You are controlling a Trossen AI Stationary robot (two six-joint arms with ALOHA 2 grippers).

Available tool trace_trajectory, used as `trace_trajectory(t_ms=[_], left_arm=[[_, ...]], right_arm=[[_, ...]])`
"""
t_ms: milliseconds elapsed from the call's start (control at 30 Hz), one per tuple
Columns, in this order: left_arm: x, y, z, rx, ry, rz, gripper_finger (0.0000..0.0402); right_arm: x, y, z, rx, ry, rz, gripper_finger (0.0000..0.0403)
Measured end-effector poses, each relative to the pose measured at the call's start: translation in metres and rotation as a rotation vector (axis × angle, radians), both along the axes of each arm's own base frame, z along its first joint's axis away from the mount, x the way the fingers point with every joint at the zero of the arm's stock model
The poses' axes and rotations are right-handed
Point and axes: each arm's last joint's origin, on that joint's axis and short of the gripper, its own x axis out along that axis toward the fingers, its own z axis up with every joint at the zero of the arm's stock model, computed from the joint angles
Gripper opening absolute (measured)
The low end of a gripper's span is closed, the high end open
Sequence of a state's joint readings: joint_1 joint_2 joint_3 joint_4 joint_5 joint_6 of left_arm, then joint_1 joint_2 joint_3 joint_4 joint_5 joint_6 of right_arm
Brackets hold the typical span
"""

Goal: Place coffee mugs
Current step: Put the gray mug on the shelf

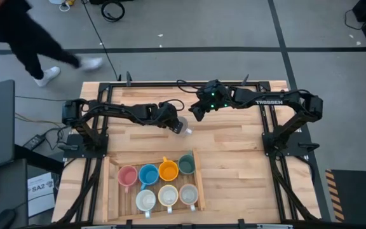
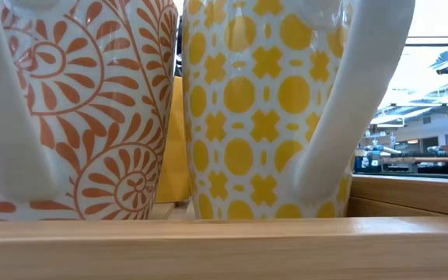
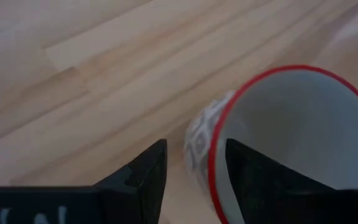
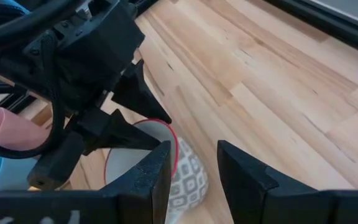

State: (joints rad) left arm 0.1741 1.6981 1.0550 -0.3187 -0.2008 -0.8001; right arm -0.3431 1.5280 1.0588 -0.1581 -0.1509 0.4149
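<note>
Red-rimmed mug (image 3: pixel 278 143) sits in left gripper (image 3: pixel 194 168), its rim between the fingers.

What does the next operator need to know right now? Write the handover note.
Left gripper: straddling the rim of the red-rimmed patterned mug at mid-table; firm grip not confirmed.
Right gripper: open, empty, beside that mug.
Done: seven mugs sit in the wooden tray: pink, blue, orange, dark green, and three pale ones in front.
Left: the red-rimmed mug into the tray.
</note>
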Motion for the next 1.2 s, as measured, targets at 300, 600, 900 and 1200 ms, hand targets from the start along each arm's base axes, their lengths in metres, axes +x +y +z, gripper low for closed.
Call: trace_trajectory(t_ms=[300,600,900,1200], left_arm=[[0.0,0.0,0.0,0.02,0.013,-0.026,0.0105],[0.0,0.0,0.0,0.055,0.032,-0.078,0.0034],[-0.003,-0.001,0.025,0.123,0.054,-0.178,0.0033],[-0.013,-0.028,0.096,0.17,0.14,-0.365,0.0033]], right_arm=[[-0.002,0.001,-0.003,0.012,0.034,0.0,0.0135],[-0.003,0.001,-0.004,-0.005,0.051,0.016,0.0135],[-0.005,0.002,-0.007,-0.012,0.088,0.032,0.0135],[-0.005,0.002,-0.007,-0.029,0.095,0.046,0.0135]])
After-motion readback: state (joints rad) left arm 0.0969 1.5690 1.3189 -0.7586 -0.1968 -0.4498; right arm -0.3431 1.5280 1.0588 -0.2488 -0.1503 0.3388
